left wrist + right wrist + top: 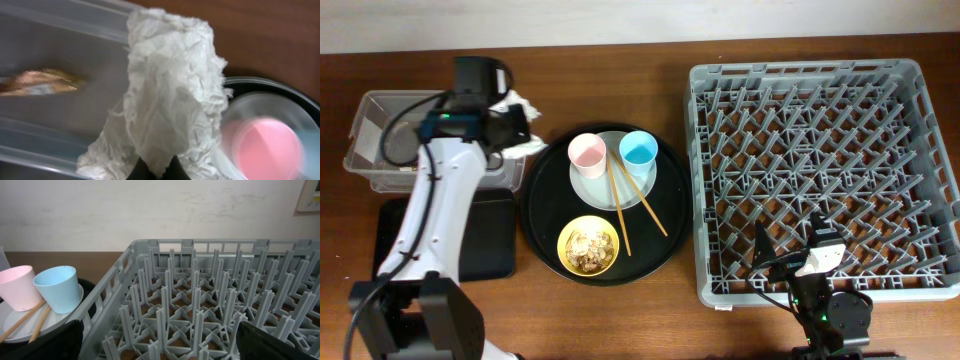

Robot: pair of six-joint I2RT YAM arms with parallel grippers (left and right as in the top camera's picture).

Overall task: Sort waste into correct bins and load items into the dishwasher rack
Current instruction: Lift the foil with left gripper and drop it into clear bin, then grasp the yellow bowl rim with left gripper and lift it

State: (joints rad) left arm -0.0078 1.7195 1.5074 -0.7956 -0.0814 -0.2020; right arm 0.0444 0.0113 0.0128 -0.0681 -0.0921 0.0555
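Observation:
My left gripper [520, 125] is shut on the crumpled white paper napkin [525, 105], holding it over the right end of the clear plastic box [365, 125]. In the left wrist view the napkin [170, 95] fills the middle, pinched between my fingertips [157, 170]. A gold-brown wrapper [40, 82] lies inside the box. On the round black tray [545, 215] sit the pink cup [587, 152], light blue cup [639, 150], grey-green plate [595, 190], chopsticks [620, 205] and yellow bowl [588, 245] with brown scraps. My right gripper [160, 340] is open over the grey dishwasher rack [820, 170].
The flat black rectangular tray [485, 240] lies in front of the clear box, partly under my left arm. The rack [200, 305] holds nothing between its pegs. Bare wooden table shows behind the trays.

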